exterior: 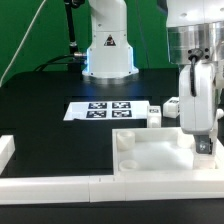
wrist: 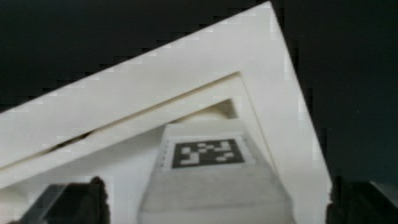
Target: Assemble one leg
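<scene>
A white leg [wrist: 224, 180] with a black-and-white tag on its face stands between my fingers in the wrist view. Behind it is a corner of the large white tabletop [wrist: 125, 100]. My gripper [wrist: 217, 208] is open. The dark fingers [wrist: 75, 203] flank the leg, and a strip of tabletop shows on each side. In the exterior view the gripper [exterior: 203, 148] points down over the near corner of the tabletop [exterior: 150, 160] on the exterior view's right. The leg shows below the gripper there.
Two more tagged white legs [exterior: 172, 103] [exterior: 155, 112] lie on the black table behind the tabletop. The marker board [exterior: 100, 109] lies beside them. The arm's base [exterior: 108, 50] stands at the back. A white L-shaped fence [exterior: 45, 185] runs along the front.
</scene>
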Robot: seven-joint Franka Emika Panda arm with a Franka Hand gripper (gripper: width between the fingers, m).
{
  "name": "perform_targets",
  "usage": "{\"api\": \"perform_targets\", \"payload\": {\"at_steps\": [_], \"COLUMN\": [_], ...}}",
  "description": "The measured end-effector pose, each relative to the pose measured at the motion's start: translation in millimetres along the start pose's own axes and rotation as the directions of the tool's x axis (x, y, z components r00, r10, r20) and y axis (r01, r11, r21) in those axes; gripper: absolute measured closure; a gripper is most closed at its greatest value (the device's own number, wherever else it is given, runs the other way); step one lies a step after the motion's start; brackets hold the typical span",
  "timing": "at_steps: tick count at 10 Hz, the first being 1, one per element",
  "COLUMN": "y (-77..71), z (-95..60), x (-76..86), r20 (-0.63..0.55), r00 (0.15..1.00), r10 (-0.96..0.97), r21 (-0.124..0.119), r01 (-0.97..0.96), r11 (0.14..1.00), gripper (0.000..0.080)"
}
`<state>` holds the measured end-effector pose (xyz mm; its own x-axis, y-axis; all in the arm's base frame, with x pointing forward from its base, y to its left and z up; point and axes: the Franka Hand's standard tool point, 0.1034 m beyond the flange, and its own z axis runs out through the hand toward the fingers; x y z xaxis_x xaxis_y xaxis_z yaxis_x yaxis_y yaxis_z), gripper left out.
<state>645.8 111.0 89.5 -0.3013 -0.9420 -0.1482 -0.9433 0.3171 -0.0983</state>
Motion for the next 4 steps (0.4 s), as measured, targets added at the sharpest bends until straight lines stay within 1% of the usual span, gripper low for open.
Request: {"api": "perform_targets", "payload": {"at_steps": [1, 2, 4], "y": [-4.6, -11.5, -9.1], "z": [-15.6, -23.4, -18.1], "x": [-4.0, -4.7, -3.8], "r20": [0.017, 0.026, 0.02], "r00": [1.0, 1.0, 1.0], "r10": [-0.005, -0.006, -0.008], "r21": [0.014, 0.029, 0.024], "r01": [0.005, 0.005, 0.007], "r11": [1.0, 1.0, 1.0], "gripper": [0.0152, 0.0152, 0.0151]}}
